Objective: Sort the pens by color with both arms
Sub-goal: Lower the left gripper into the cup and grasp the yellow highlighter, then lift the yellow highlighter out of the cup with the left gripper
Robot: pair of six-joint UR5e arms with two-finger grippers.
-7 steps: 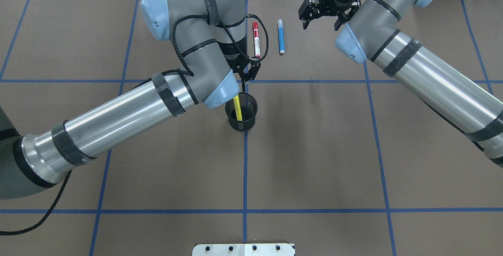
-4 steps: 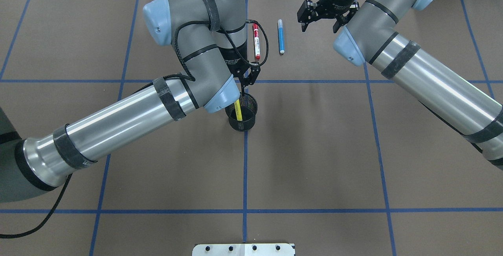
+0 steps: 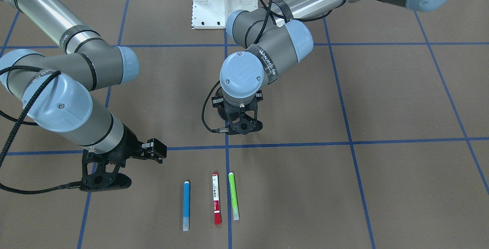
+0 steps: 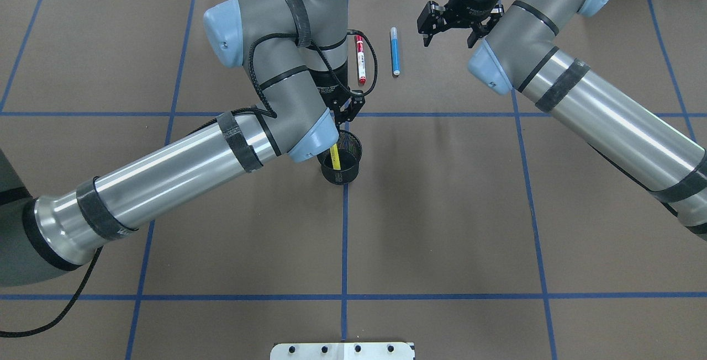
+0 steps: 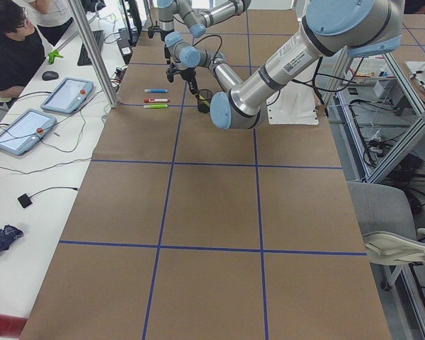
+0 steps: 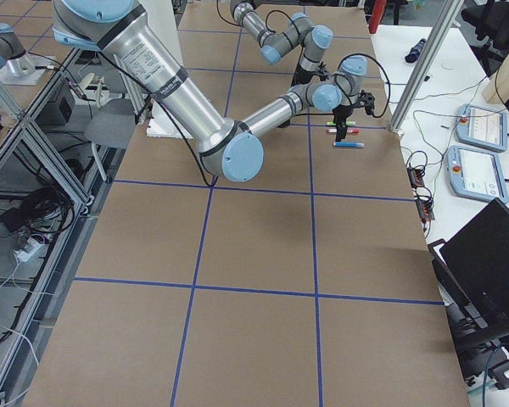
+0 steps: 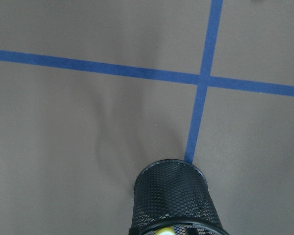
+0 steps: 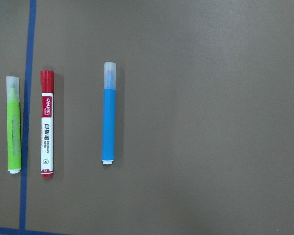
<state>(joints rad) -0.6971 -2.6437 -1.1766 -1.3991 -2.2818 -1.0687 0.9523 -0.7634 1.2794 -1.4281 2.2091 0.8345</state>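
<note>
A yellow pen (image 4: 334,157) stands tilted inside the black mesh cup (image 4: 339,175), with its top also showing in the cup (image 7: 174,196) in the left wrist view. My left gripper (image 4: 347,117) is closing just above the cup's far rim and holds nothing. Three pens lie side by side beyond the cup: green (image 3: 233,195), white with red ends (image 3: 216,199) and blue (image 3: 186,205). My left arm hides the green pen in the overhead view. My right gripper (image 4: 448,41) hovers open and empty, to the right of the blue pen (image 4: 395,51).
Blue tape lines (image 4: 344,238) divide the brown table cover into squares. The white base pedestal (image 3: 223,0) stands at the robot's edge. A person (image 5: 10,42) sits at a side table with tablets (image 5: 67,95), and a laptop (image 6: 492,254) sits at the same end.
My left arm has shifted slightly to the right, its gripper staying over the cup. My right gripper has stayed almost still. No pen has moved.
</note>
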